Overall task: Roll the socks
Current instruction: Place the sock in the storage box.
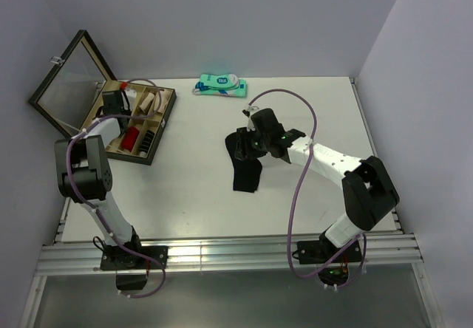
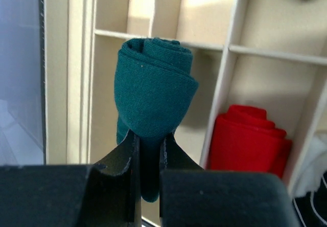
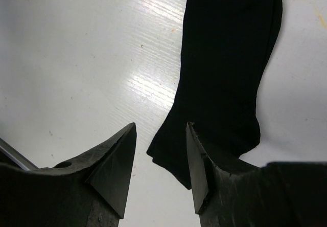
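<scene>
My left gripper (image 2: 148,135) is shut on the dark green sock (image 2: 153,89), which is rolled into a tight bundle and held over a compartment of the wooden organizer box (image 2: 225,73). In the top view the left gripper (image 1: 112,103) hangs over the box's left side, and the green roll is hidden there. The plain black sock (image 1: 246,169) lies flat on the table. My right gripper (image 1: 245,142) hovers over its far end. In the right wrist view the gripper (image 3: 161,126) is open, with one edge of the black sock (image 3: 230,58) between the fingers.
The organizer box (image 1: 161,128) sits at the back left with its glass lid (image 1: 68,84) standing open. It holds a red rolled sock (image 2: 250,140), also seen from the top (image 1: 131,137), and a beige roll (image 1: 145,105). A teal-and-white packaged pair (image 1: 220,86) lies at the back.
</scene>
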Controlling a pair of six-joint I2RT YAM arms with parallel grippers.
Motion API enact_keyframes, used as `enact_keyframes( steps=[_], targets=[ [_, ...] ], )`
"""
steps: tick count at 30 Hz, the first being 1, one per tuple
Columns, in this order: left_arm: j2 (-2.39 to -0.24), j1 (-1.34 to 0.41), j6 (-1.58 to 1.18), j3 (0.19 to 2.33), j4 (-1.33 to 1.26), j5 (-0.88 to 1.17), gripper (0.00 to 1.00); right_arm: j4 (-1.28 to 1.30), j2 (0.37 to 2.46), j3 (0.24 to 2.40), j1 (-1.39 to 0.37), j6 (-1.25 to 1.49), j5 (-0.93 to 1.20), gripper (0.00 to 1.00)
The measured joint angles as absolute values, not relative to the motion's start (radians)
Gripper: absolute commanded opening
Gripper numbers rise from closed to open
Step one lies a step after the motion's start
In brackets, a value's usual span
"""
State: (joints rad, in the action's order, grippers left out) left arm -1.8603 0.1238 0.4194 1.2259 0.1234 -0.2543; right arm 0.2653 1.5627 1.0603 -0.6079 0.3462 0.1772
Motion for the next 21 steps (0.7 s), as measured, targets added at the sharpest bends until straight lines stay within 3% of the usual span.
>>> enact_keyframes(
  steps=[12,21],
  targets=[
    [-1.836,0.13,0.371,1.178,0.23,-0.216,0.0,0.266,1.578,1.06,-0.608,0.343,0.187,0.51],
    [-1.958,0.181,0.324,1.34,0.375,-0.156,0.0,0.266,1.582,1.06,-0.608,0.343,0.2,0.5]
  ],
)
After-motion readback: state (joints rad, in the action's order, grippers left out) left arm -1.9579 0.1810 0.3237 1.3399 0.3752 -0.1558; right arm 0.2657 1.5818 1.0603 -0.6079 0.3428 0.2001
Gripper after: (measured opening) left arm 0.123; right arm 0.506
